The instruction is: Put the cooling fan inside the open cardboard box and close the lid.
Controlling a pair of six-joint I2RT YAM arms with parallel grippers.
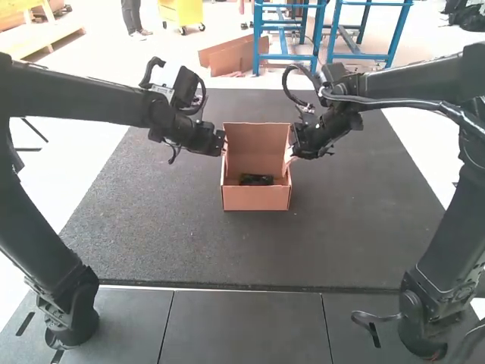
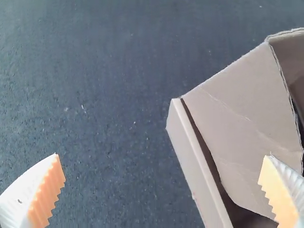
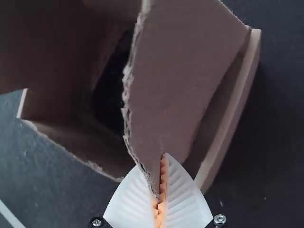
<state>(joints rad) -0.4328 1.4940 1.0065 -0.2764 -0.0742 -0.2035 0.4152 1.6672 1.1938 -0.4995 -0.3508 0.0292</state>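
Note:
An open cardboard box (image 1: 256,199) stands in the middle of the dark mat, its lid (image 1: 256,136) upright at the back. The black cooling fan (image 1: 256,180) lies on the box floor. My left gripper (image 1: 220,142) hangs at the box's upper left corner. In the left wrist view this left gripper (image 2: 161,197) is open wide, with the box's left side flap (image 2: 237,137) reaching between its orange pads (image 2: 46,192). My right gripper (image 1: 292,154) is at the box's right wall. In the right wrist view the right gripper (image 3: 160,192) is shut on the edge of the right side flap (image 3: 190,80).
The dark mat (image 1: 136,220) covers most of the table, with open room in front of the box and on both sides. Both arms stretch in from the table's near corners toward the box.

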